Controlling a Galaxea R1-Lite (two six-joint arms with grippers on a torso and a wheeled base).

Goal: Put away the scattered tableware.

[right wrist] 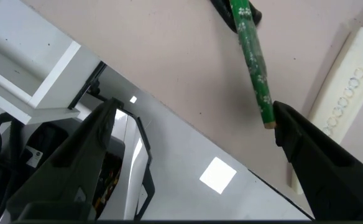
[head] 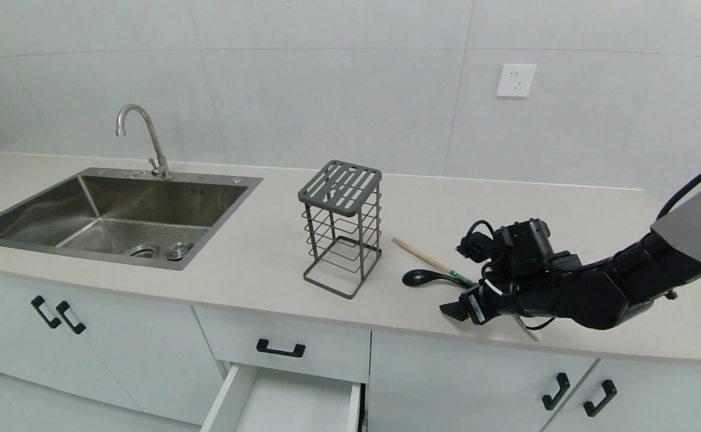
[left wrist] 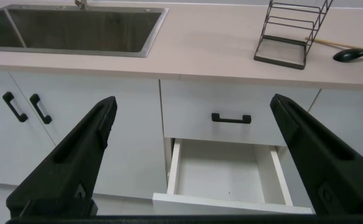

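Two grippers both stand wide open. The left gripper (left wrist: 192, 102) hangs in front of the cabinets, higher than the counter's front edge, facing the pulled-out drawer (left wrist: 173, 169) under a shut one.

On the counter (head: 254, 264), the right gripper (head: 461, 303) sits low near the front edge toward its right end, its fingers spread and closed on nothing. A white utensil handle (head: 531, 332) pokes out from under that arm, right at the front edge; what kind of utensil it is cannot be told. The chopstick (head: 428, 259) lies slanted just behind the gripper. Its green end (right wrist: 254, 65) comes just beside one fingertip (right wrist: 284, 115), and the wooden end points away toward the back edge. The black spoon (head: 421, 277) rests beside the green end, bowl toward the wire rack (head: 341, 228), which stands upright mid-counter. Farther left, the sink (head: 80, 201) is set into the counter, with its faucet (head: 146, 141) at the back edge.
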